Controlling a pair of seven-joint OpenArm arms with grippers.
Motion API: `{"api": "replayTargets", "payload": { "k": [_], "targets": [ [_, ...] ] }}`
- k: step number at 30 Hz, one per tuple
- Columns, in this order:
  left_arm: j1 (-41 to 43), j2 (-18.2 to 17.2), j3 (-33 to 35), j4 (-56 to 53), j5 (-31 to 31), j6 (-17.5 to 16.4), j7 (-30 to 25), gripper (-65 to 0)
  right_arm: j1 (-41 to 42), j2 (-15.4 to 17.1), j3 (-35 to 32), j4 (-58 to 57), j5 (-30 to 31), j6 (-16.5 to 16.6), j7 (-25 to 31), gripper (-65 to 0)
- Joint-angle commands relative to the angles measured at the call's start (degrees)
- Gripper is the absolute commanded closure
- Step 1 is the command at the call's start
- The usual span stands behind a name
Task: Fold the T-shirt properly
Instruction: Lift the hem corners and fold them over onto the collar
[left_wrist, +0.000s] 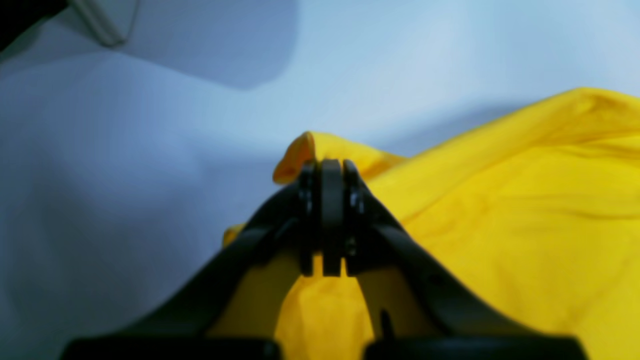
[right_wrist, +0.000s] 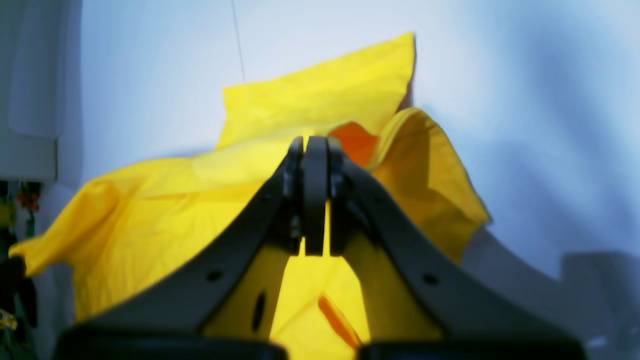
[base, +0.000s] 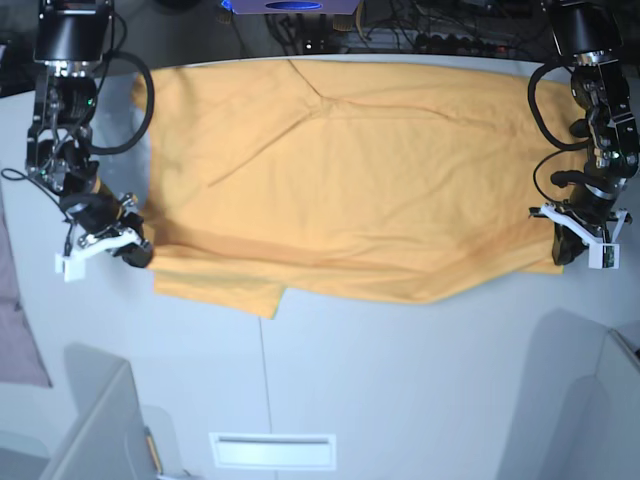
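Base view shows the T-shirt spread wide across the white table, each near corner pinched: left gripper at right, right gripper at left, jaws clamped on fabric.

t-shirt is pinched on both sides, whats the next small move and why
Probably carry both pinched edges together across the T-shirt toward its far edge. The left gripper and right gripper are each shut on yellow fabric at opposite sides, and in the base view the near edge is already turned over, so moving evenly should keep the fold straight.
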Motion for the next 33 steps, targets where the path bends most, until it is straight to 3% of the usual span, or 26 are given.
{"api": "replayTargets", "payload": {
  "k": [1, 13, 17, 24, 33],
  "targets": [
    [0.1, -1.1, -2.4, 1.4, -0.6, 0.4, -1.7, 0.0, -0.3, 0.1, 1.4, 2.5, 0.7, 0.5, 0.9, 0.0],
    [5.9, -1.3, -4.4, 6.1, -0.7, 0.3, -1.7, 0.0, -10.1, -2.0, 3.0, 13.2, 0.7, 0.5, 0.9, 0.0],
    [7.2, -1.3, -4.6, 7.1, -0.6, -2.2, -1.7, 0.0, -12.7, -2.2, 3.0, 15.0, 0.7, 0.5, 1.0, 0.0],
    [8.0, -1.4, -4.7, 7.1, -0.2, -2.4, -1.7, 0.0, -16.6, -5.2, 7.0, 16.2, 0.7, 0.8, 0.9, 0.0],
    [8.0, -1.4, -4.7, 6.9, -0.2, -2.4, -1.6, 0.0, -19.2, -5.2, 9.5, 18.2, 0.7, 0.8, 0.8, 0.0]
  ]
}}
